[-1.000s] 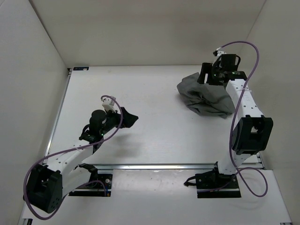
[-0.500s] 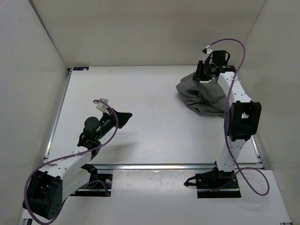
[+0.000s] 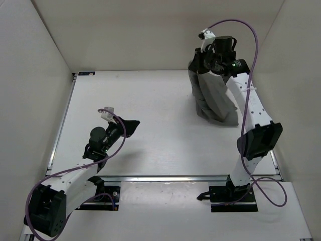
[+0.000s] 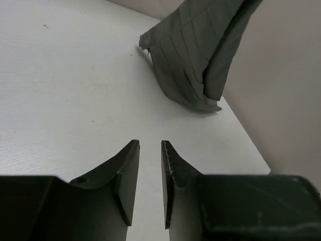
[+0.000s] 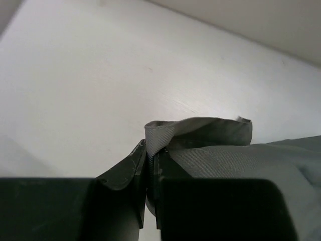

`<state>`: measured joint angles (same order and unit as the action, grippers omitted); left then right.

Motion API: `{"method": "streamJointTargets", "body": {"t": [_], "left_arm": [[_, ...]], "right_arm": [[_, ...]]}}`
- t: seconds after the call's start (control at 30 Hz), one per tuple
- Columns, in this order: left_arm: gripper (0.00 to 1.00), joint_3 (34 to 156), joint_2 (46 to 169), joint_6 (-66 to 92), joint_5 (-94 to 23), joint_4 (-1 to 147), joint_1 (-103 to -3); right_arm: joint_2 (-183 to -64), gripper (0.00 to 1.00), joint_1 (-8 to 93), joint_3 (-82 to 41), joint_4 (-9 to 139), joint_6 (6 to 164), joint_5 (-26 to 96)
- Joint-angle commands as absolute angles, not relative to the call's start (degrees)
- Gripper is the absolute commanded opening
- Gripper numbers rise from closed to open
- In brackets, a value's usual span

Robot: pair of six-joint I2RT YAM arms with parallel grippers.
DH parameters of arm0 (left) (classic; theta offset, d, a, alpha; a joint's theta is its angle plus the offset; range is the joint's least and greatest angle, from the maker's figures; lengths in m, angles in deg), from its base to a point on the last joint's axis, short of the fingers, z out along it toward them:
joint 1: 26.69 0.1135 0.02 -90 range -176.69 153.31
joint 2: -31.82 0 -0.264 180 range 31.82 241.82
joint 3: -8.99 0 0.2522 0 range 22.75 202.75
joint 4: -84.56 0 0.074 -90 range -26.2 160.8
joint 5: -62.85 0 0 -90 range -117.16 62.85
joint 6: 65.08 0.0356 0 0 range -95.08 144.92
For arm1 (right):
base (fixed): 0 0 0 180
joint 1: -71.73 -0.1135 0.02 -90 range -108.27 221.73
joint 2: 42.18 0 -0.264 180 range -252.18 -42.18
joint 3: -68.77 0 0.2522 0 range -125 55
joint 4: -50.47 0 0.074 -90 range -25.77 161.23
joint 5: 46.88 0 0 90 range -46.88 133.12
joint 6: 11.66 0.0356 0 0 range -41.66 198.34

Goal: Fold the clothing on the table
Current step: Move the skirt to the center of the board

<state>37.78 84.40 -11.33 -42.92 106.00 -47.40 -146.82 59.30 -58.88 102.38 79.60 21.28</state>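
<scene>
I have the right gripper [image 5: 151, 168] pinching the grey pleated skirt [image 3: 213, 98] high to hang straight; left gripper [image 4: 149, 181] slightly parted, empty

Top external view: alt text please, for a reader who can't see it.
The right gripper pinches the grey skirt at the far right of the white table, holding it up so it hangs with its lower end on the table. The left gripper hovers empty over its left half.
</scene>
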Motion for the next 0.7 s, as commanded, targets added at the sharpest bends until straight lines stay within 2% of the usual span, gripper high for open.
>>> {"method": "streamJointTargets", "body": {"t": [0.0,0.13,0.3,0.47,0.67], "left_arm": [[0.34,37.61,81.14,-11.64,-38.59,107.54,-46.47],[0.34,38.74,75.43,-11.3,-35.16,104.74,-44.01],[0.35,42.08,71.21,-9.28,-33.93,98.41,-40.84],[0.36,44.55,71.55,-9.01,-32.79,94.02,-41.19],[0.35,43.49,70.67,-10.95,-28.66,85.6,-39.79]], "right_arm": [[-136.59,0.0,52.66,-64.52,101.58,79.21,21.74],[-127.54,0.0,49.66,-61.46,96.76,80.7,22.31],[-122.6,0.0,58.43,-57.24,90.87,89.04,14.75],[-127.59,0.0,62.76,-53.64,94.28,90.21,13.85],[-135.05,0.0,62.59,-36.79,91.56,92.4,16.48]]}}
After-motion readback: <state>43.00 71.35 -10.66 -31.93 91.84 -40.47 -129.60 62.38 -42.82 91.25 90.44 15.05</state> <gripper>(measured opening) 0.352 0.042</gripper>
